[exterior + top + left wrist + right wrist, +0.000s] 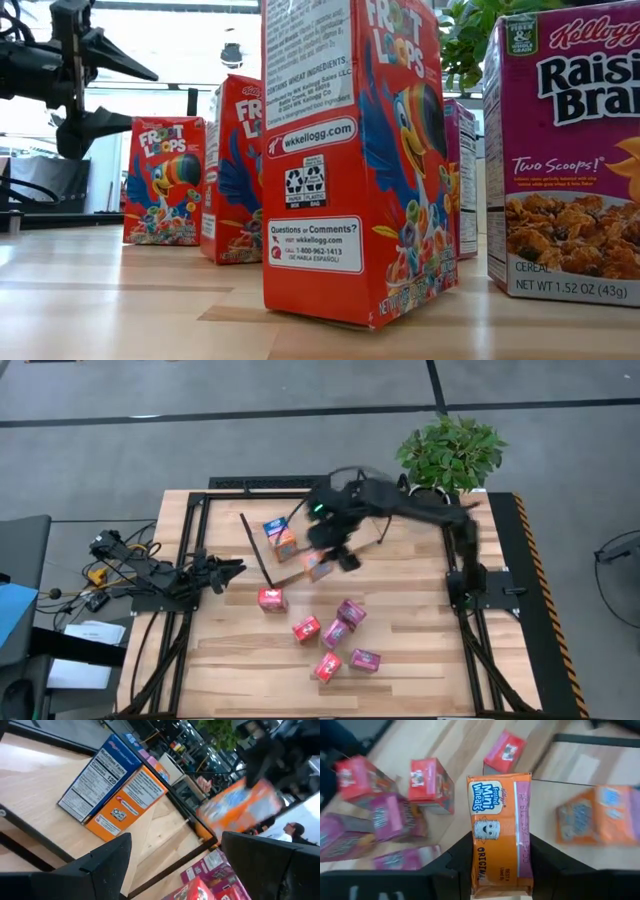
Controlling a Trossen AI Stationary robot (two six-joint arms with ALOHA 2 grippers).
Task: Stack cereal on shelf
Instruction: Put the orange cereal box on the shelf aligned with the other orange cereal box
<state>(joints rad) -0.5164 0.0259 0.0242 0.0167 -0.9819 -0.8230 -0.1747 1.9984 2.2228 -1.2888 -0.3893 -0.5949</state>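
Observation:
The shelf (300,555) is a light plywood board with black rod ends, at the table's far middle. A blue box (274,526) and an orange box (287,544) lie side by side on it; both show in the left wrist view (100,772) (127,802). My right gripper (328,555) is over the shelf's near edge, shut on another orange Mini-Wheats box (500,832). My left gripper (228,573) is open and empty at the table's left, pointing toward the shelf. Several red and magenta boxes (335,634) stand on the table in front of the shelf. My right gripper pinches the orange box between its two fingers, by its broad front and back faces, toward one end. The fingers come from above and point down. The box (240,810) is lifted clear and tilted, its narrow top end facing up.
Red Froot Loops boxes (350,160) and a Raisin Bran box (565,150) stand close to the low camera. A red box (272,599) stands just in front of the shelf's left end. A potted plant (450,455) stands at the table's far right corner.

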